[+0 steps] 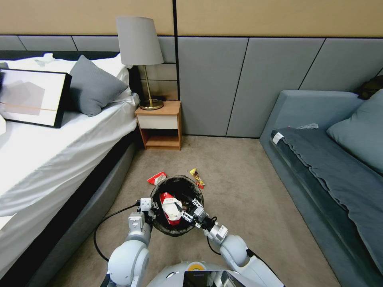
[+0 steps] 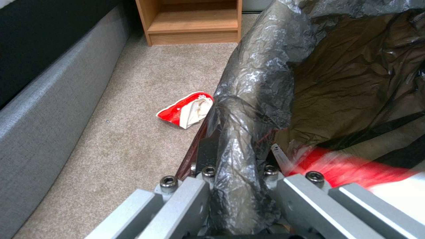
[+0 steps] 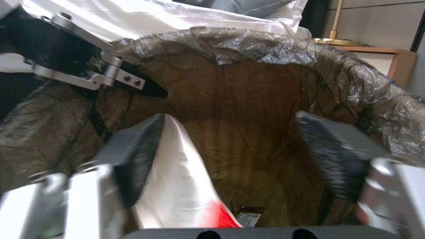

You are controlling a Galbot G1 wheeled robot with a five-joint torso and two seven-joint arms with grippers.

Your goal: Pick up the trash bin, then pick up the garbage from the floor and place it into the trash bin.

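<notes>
Crinkly-lined trash bin (image 1: 177, 187) pinched by left gripper (image 2: 234, 179); right gripper (image 3: 230, 149) spread wide.

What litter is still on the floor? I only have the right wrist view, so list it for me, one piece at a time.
Observer: A crumpled red-and-white wrapper lies on the carpet on the bed side of the trash bin.
Operator: Give me the next one.
Observer: A yellow-and-red wrapper lies on the carpet on the sofa side of the bin, past its far rim in the head view.
</notes>
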